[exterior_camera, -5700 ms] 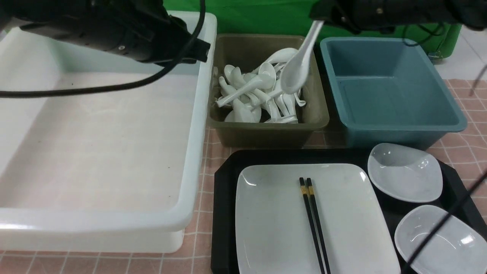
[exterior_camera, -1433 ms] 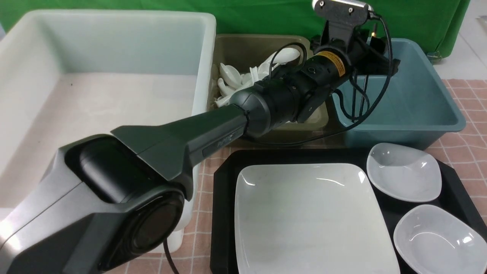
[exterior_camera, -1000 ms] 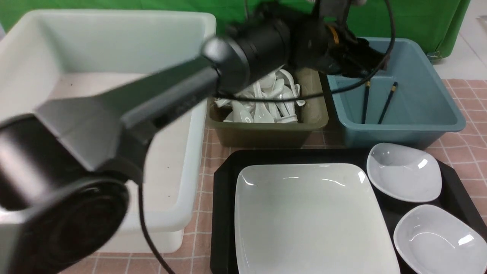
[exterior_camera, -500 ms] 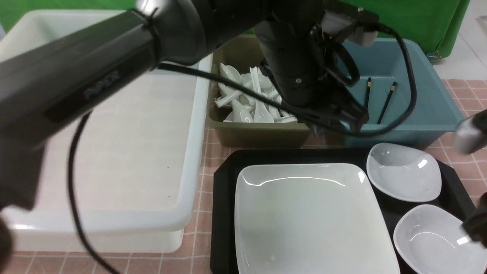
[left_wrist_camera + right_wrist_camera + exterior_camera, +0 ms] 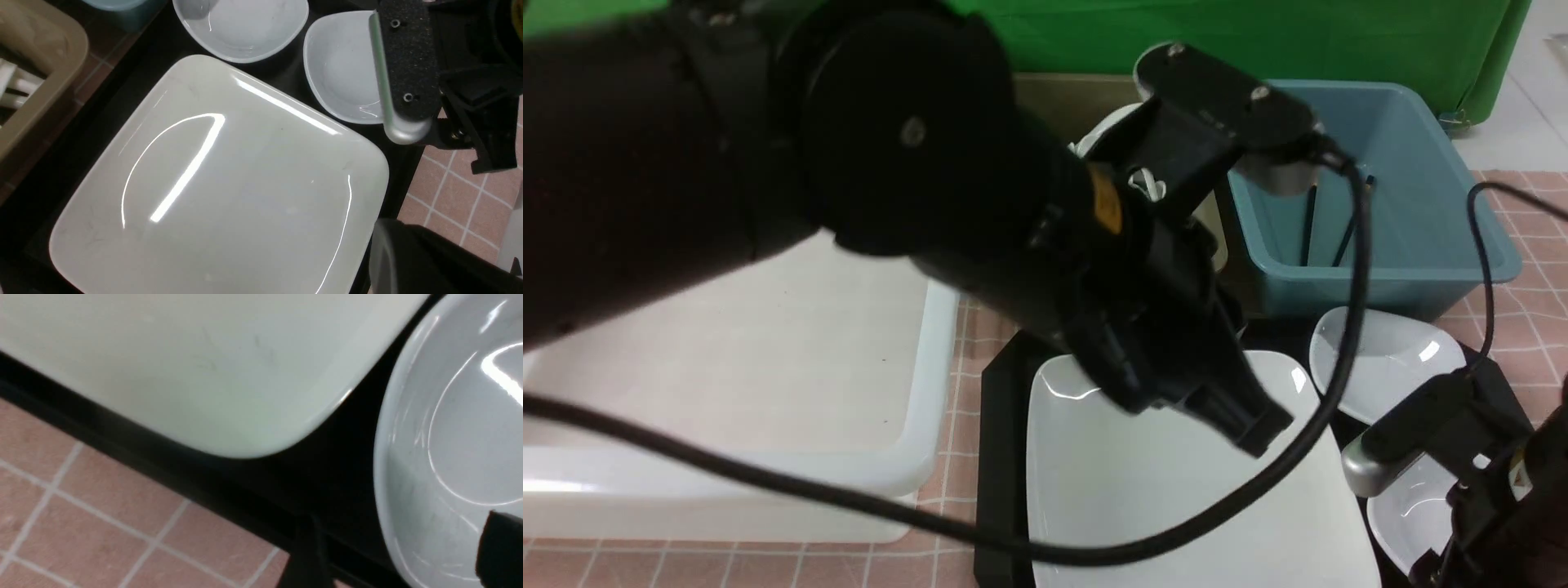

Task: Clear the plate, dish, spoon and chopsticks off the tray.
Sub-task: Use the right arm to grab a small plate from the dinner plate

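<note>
We are seeing two arms crowding over the same tray (image 5: 1005, 425), and this is the first danger. The left pincer (image 5: 1245, 420) is hanging closed and empty above the plate (image 5: 1143, 482); the right pincer (image 5: 394, 179) is standing wide, holding nothing, just beside the plate's near right corner and the near dish (image 5: 343, 69); if both are moving at once, we are judging that they may be striking each other. The left arm's cable (image 5: 1361, 278) is hanging across the plate toward the right arm; it may be catching on a finger and dragging the tableware. One finger (image 5: 404, 73) of the right pincer is lying over the near dish's edge; if it is coming down badly, it may be pressing the glossy rim, tipping the dish or sliding it against the far dish (image 5: 241, 28) or the plate.

The plate and both dishes are sitting on the tray; the chopsticks (image 5: 1308, 224) are already lying in the blue bin (image 5: 1437, 147); the spoons (image 5: 10, 79) are lying in the olive bin (image 5: 45, 53), and we cannot tell the task's spoon from the others.
</note>
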### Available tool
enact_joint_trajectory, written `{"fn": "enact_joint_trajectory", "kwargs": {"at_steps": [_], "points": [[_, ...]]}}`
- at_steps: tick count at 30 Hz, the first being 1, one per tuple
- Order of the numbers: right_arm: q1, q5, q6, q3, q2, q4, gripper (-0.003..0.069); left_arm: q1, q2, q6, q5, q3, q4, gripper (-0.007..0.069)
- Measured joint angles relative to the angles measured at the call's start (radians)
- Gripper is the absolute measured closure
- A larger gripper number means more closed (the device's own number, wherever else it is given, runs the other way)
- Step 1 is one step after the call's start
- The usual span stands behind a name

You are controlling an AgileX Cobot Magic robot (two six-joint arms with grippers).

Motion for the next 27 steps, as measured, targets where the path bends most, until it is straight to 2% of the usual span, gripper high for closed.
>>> {"fn": "enact_joint_trajectory", "kwargs": {"at_steps": [9, 12, 13, 14, 16, 18, 20, 24, 27], "points": [[0.000, -0.138, 0.017, 0.003, 0.117, -0.050, 0.0097, 0.000, -0.006, 0.016, -0.013, 0.052, -0.002, 0.0628], [0.000, -0.149, 0.019, 0.003, 0.150, -0.058, 0.0144, 0.000, -0.006, 0.016, -0.017, 0.052, -0.002, 0.0628], [0.000, -0.152, 0.021, 0.002, 0.154, -0.063, 0.0181, 0.000, -0.006, 0.016, -0.018, 0.052, -0.002, 0.0628], [0.000, -0.154, 0.025, 0.002, 0.154, -0.070, 0.0261, 0.000, -0.006, 0.016, -0.018, 0.052, -0.002, 0.0628], [0.000, -0.154, 0.024, 0.001, 0.154, -0.073, 0.0366, 0.000, -0.006, 0.016, -0.020, 0.052, -0.002, 0.0628], [0.007, -0.152, 0.024, -0.011, 0.146, -0.079, 0.0404, 0.000, -0.006, 0.016, -0.021, 0.052, -0.004, 0.0628], [0.007, -0.136, 0.027, -0.023, 0.139, -0.079, 0.0407, 0.000, -0.006, 0.016, -0.023, 0.052, -0.005, 0.0628], [0.007, -0.050, 0.039, -0.075, 0.104, -0.072, 0.0468, 0.000, -0.006, 0.016, -0.036, 0.052, -0.006, 0.0628], [0.007, 0.083, 0.048, -0.154, 0.034, -0.076, 0.0569, 0.000, -0.009, 0.016, -0.051, 0.052, 0.000, 0.0628]]}}
